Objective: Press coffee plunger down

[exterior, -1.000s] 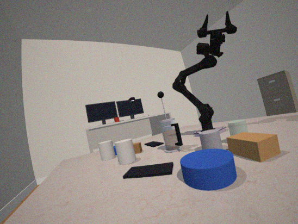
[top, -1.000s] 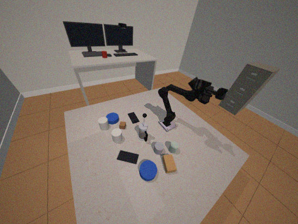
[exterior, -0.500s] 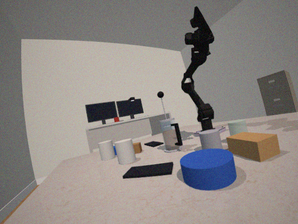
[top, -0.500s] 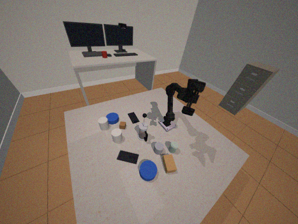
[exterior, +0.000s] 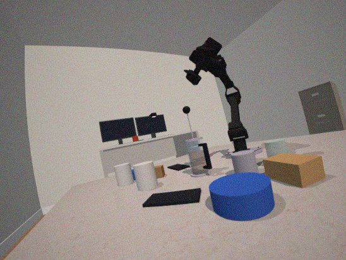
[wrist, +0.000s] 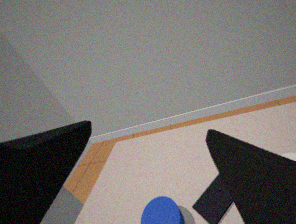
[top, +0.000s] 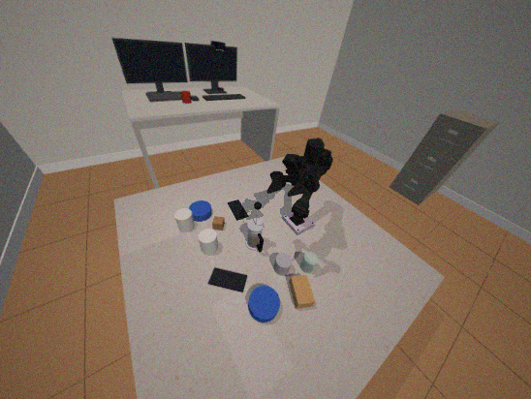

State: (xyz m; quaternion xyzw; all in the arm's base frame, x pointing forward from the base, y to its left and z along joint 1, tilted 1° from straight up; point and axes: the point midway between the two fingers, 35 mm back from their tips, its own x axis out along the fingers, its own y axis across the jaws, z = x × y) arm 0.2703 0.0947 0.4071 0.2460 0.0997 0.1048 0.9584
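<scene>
I see the gripper point(exterior: 191, 76) fully open and empty, upper centre, well above the raised plunger knob point(exterior: 186, 110).

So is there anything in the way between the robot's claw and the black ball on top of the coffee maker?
No, nothing visible: the open black gripper hangs above the round black plunger knob.

The press point(exterior: 198, 156) stands upright on the table, a clear glass cylinder with a pale lid and base and a black handle point(exterior: 206, 155) on its side. The plunger point(exterior: 189, 122) is fully raised: a thin rod rises straight from the lid, topped by a round black knob point(exterior: 186, 110). Nothing touches it.
</scene>
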